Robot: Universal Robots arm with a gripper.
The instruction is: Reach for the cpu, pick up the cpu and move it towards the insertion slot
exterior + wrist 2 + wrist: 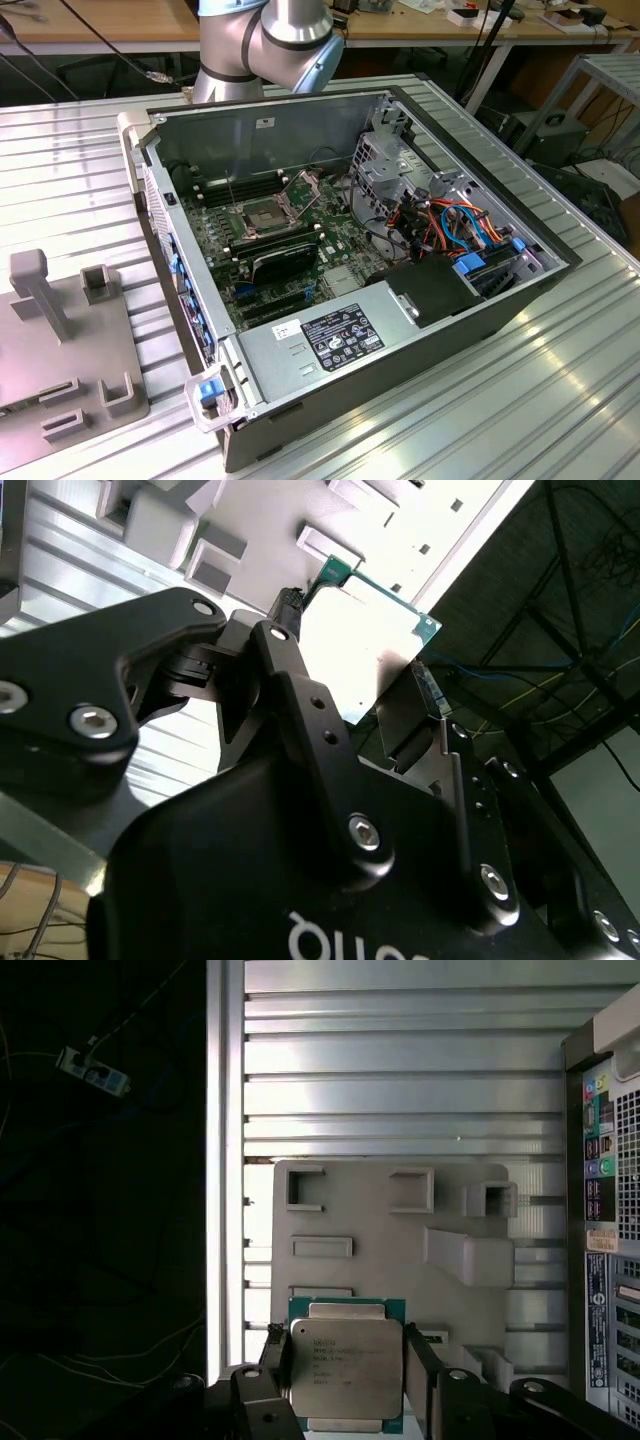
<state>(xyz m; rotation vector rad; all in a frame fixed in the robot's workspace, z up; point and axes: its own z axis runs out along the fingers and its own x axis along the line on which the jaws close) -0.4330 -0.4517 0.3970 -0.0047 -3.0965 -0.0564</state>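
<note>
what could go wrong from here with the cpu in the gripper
1. The gripper holds the cpu only by two opposite edges, above the grey tray. With so little contact it may slip or tilt while being carried.
2. The insertion slot lies low inside the computer case, with its hinged frame raised beside it. The fingers or the chip might clip a case wall or that frame on the way in.

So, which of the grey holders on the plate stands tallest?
The upright post near the exterior view's left edge. It rises well above the low notched blocks that share the plate with it.
</note>
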